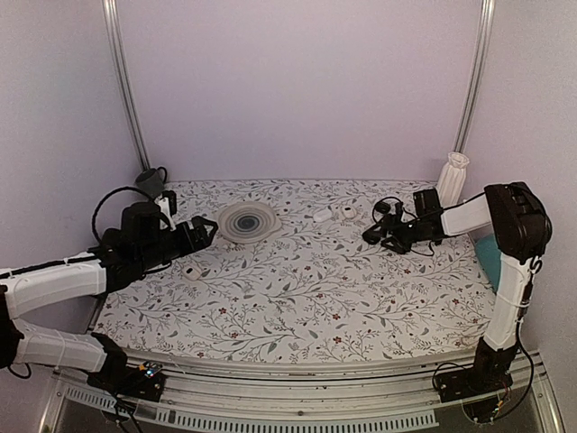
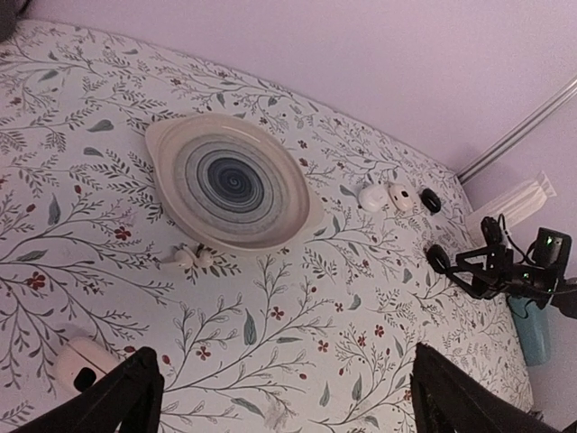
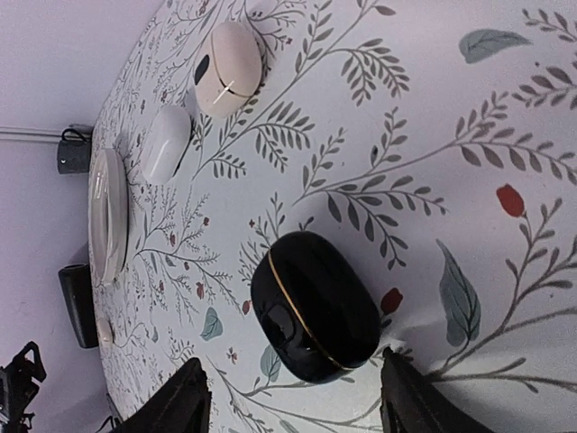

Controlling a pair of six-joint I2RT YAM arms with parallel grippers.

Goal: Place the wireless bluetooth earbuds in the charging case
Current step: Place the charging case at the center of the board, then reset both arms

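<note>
Left arm base and right arm base sit nearest, at the front edge of the floral worktop. Reference for all positions: swirl-patterned plate.

Left of plate: left tool, fingers spread wide with nothing between them, so released. Its tips are just beside the plate's left rim, pointing at it.

Front-left of plate: white oval case lying on the worktop, apart from the rim, with a dark slot on one side.

At plate's front rim: two small pale pieces, side by side. Contact with the rim cannot be judged.

Right of plate: two more white oval cases close together, the first plain, the second with a dark spot.

Farther right: small black lump, just beside the spotted case.

Front-left of the small black lump, well apart from plate: charging case, black and glossy, lid shut along a thin gold seam, lying on the worktop between the fingers of the right tool. Bare worktop shows between the case and one finger. The other finger is close, contact unclear. Tool released, not clamping.

Wireless bluetooth earbuds: the two small pale pieces at plate's front rim.
</note>
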